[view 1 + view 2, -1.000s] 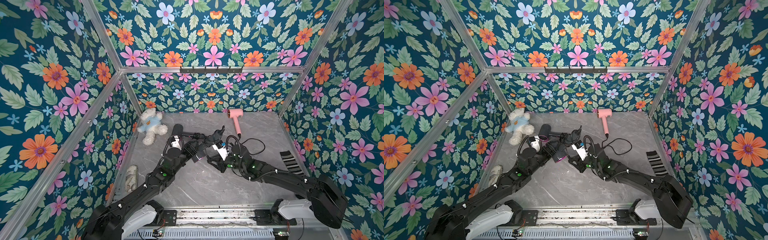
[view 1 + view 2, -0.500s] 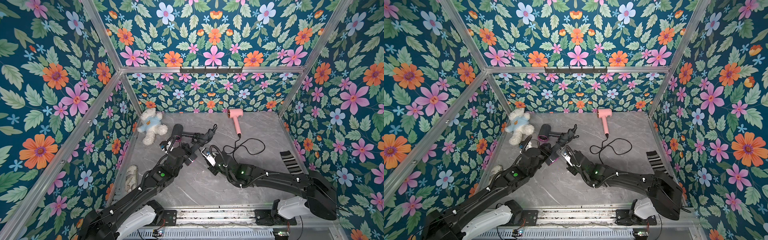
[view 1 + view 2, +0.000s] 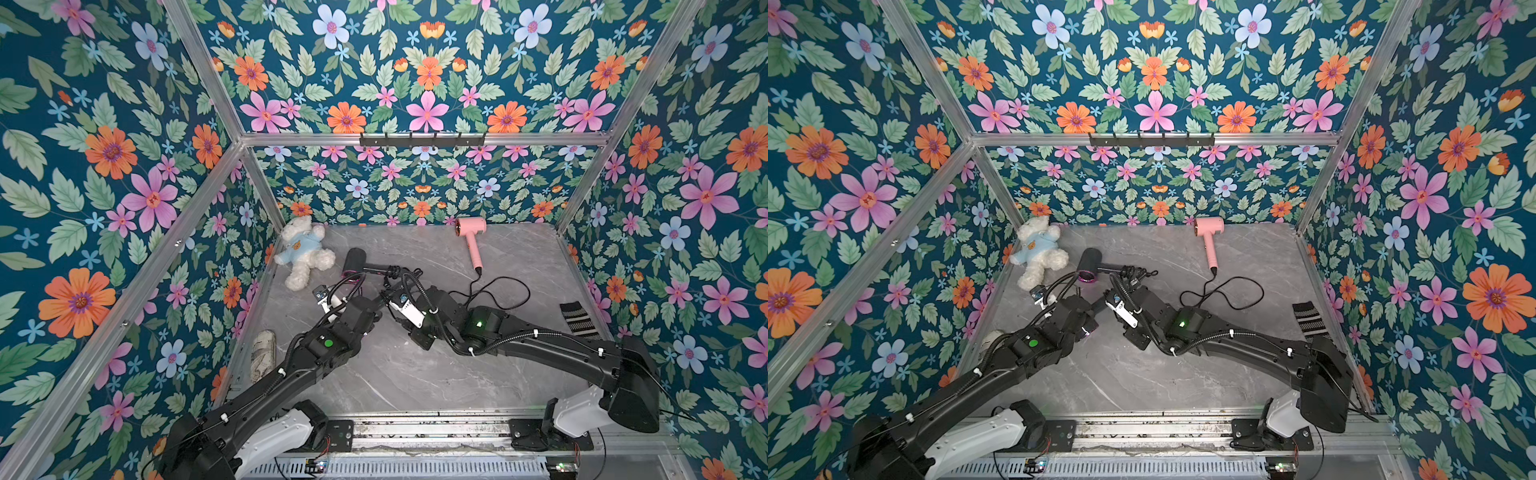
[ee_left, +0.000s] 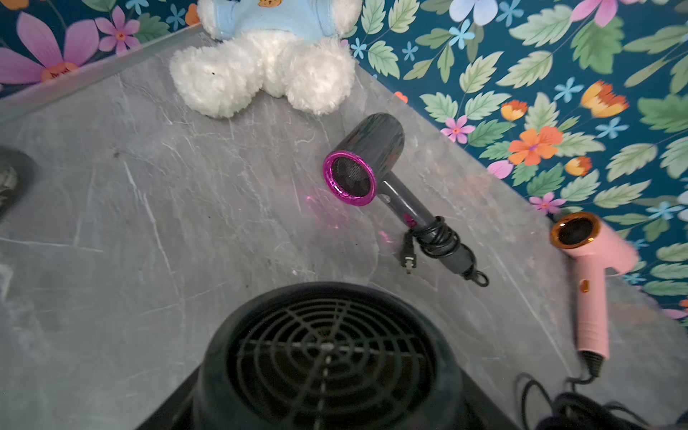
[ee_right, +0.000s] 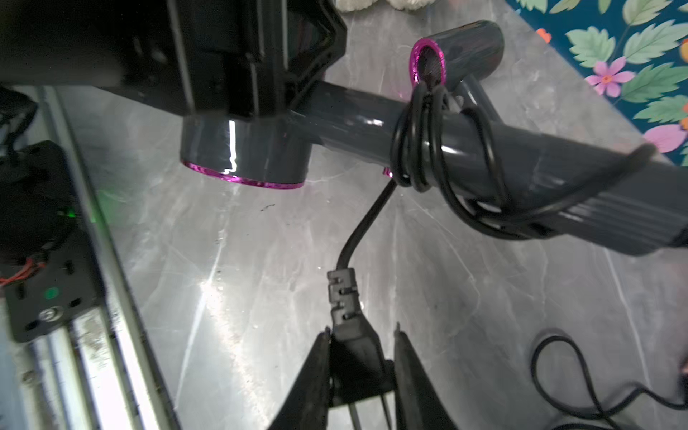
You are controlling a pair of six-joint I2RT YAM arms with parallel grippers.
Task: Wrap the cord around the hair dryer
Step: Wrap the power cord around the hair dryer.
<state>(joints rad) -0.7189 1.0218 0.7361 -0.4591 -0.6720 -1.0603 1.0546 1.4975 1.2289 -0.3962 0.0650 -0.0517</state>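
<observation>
Item: dark grey hair dryer with magenta-rimmed barrel (image 5: 484, 149), held over the grey marble tabletop (image 5: 260, 260) between my arms. My left gripper (image 5: 238, 96) is clamped on its barrel; my right gripper (image 5: 362, 331) is closed on the black plug (image 5: 344, 298). The black cord (image 5: 413, 141) makes several turns round the handle, with a short tail free. The handle's long axis runs crosswise just beyond my right gripper, the nearer one; the last turn, I judge, falls to it.

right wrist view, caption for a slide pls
right gripper pinching the plug, cord coiled around the grey hair dryer
</observation>
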